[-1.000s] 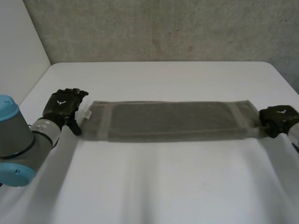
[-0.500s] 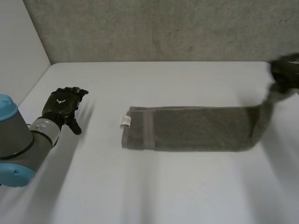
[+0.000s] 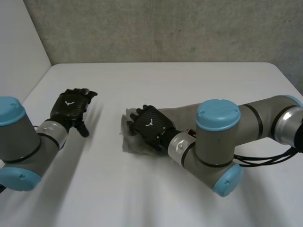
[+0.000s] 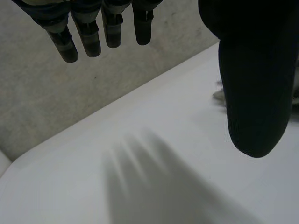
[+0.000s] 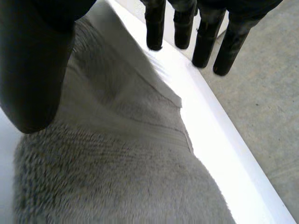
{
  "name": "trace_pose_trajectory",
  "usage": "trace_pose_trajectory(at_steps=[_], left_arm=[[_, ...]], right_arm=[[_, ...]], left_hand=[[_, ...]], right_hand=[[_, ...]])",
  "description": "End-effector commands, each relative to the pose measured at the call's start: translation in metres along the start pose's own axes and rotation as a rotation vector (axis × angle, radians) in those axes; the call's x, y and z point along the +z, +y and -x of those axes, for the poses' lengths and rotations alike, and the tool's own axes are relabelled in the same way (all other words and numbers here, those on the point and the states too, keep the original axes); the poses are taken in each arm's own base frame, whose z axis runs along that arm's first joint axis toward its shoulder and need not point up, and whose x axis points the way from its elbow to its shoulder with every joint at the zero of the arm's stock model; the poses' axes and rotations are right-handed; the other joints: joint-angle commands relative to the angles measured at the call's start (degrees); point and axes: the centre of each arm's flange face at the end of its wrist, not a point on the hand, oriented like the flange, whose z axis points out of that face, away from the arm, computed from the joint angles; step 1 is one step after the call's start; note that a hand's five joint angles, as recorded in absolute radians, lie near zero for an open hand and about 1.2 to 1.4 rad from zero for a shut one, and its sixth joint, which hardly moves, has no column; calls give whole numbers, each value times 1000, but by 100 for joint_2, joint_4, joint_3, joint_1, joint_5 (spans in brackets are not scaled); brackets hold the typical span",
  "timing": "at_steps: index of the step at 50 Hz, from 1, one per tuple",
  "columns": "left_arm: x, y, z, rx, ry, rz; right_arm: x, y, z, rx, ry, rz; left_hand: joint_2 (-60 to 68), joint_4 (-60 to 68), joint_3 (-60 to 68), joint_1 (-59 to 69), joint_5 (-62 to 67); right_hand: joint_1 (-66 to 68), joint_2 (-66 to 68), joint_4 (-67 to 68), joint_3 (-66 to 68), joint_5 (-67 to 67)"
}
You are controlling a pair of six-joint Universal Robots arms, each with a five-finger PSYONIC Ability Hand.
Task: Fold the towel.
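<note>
The grey towel lies folded in the middle of the white table. My right arm reaches across it, and my right hand rests over the towel's left end with its fingers straight. In the right wrist view the towel spreads under the palm, a folded edge running toward the fingertips, and nothing is pinched. My left hand hovers open over bare table, well to the left of the towel. In the left wrist view its fingers are straight and hold nothing.
A grey wall stands behind the table's far edge, and a pale wall runs along the left side. My right arm's big elbow joint lies over the towel's right part.
My right hand carried the towel's right end over to the left end, halving its length, then let go and straightened its fingers. My left hand shifted slightly up and to the right.
</note>
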Motion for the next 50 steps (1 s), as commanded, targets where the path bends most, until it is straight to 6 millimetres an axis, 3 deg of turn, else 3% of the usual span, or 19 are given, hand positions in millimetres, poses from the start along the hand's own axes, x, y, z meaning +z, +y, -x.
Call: trace_pose_trajectory(at_steps=[1,3,5,11,13,16,23,27,28,30,33,39,42,44,45,46,47,49,50], left_arm=[[-2,-20,-31,22,73,-75],[-4,-24,-40,27,93,-97],[-7,-32,-57,37,133,-133],[-11,-35,-80,49,189,-154],[-13,-24,-94,56,221,-128],[-13,-9,-102,62,226,-85],[-12,11,-106,68,196,-22],[-10,13,-107,67,194,-15],[-10,13,-107,67,194,-15],[-11,13,-107,66,194,-15],[-12,11,-109,67,201,-21],[-15,4,-110,66,204,-36],[-18,-12,-105,61,190,-76],[-22,-29,-99,55,174,-119],[-22,-29,-99,55,174,-120],[-24,-37,-96,54,166,-140],[-24,-37,-96,54,166,-140],[-26,-53,-87,48,139,-182],[-26,-53,-87,48,138,-182]], right_arm=[[-33,-24,-38,61,98,-31],[-42,-23,-49,95,128,-20],[-55,-6,-67,182,178,29],[-72,22,-79,272,225,114],[-82,48,-86,311,255,186],[-91,68,-94,331,285,245],[-89,100,-86,359,264,318],[-86,112,-85,373,262,340],[-86,112,-85,373,262,340],[-85,113,-88,366,274,331],[-83,112,-91,351,287,315],[-81,107,-98,292,321,296],[-80,98,-110,209,365,284],[-74,68,-115,68,374,226],[-74,68,-115,68,374,225],[-66,47,-107,-7,342,174],[-66,46,-106,-8,342,174],[-48,5,-81,-140,268,71],[-48,5,-81,-141,267,71]], left_hand=[[54,52,48,29,-153],[54,52,48,29,-153],[54,52,48,29,-153],[58,57,52,34,-149],[92,91,86,67,-115],[92,91,86,67,-115],[92,91,86,67,-115],[92,91,86,67,-115],[92,91,86,67,-115],[75,74,69,51,-132],[75,74,69,51,-132],[58,57,52,34,-149],[54,52,48,29,-153],[54,52,48,29,-153],[54,52,48,29,-153],[54,52,48,29,-153],[54,52,48,29,-153],[54,52,48,29,-153],[54,52,48,29,-153]], right_hand=[[-583,-509,-580,-548,-375],[-583,-509,-580,-548,-375],[-583,-509,-580,-548,-375],[-583,-509,-580,-548,-375],[-583,-509,-580,-548,-375],[-583,-509,-580,-548,-375],[-289,-215,-286,-254,-81],[1738,1812,1741,1773,1946],[1747,1820,1749,1781,1955],[3887,3961,3890,3922,4095],[5909,5983,5912,5944,6118],[6417,6491,6420,6452,6625],[6417,6491,6420,6452,6625],[6417,6491,6420,6452,6625],[6417,6491,6420,6452,6625],[6417,6491,6420,6452,6625],[6417,6491,6420,6452,6625],[6417,6491,6420,6452,6625],[6417,6491,6420,6452,6625]])
